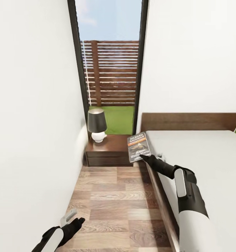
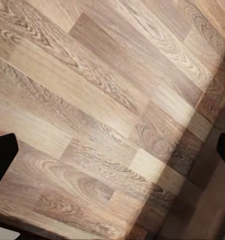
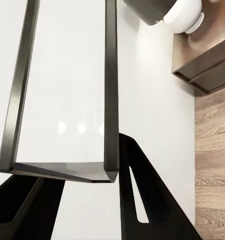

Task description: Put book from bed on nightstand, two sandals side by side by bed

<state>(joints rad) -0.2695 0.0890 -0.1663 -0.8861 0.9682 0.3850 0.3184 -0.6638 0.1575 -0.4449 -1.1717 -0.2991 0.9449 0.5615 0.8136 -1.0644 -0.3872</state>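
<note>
The book (image 1: pixel 138 146), dark-covered with white "Richard Bachman" lettering and an orange band, is held up tilted over the right edge of the nightstand (image 1: pixel 109 148). My right gripper (image 1: pixel 145 158) is shut on its lower edge, reaching across the corner of the bed (image 1: pixel 201 157). In the right wrist view the book (image 3: pixel 62 90) rises as a pale, dark-edged slab from between the fingers (image 3: pixel 142 200). My left gripper (image 1: pixel 77 221) hangs low over the wood floor, open, its fingertips (image 2: pixel 2 155) far apart with nothing between them. The sandals are out of view.
A lamp (image 1: pixel 97 126) with white base and dark shade stands on the nightstand's left half. A white wall runs along the left. The black-framed window (image 1: pixel 111 70) is behind the nightstand. A narrow strip of plank floor (image 1: pixel 114 203) lies between wall and bed frame.
</note>
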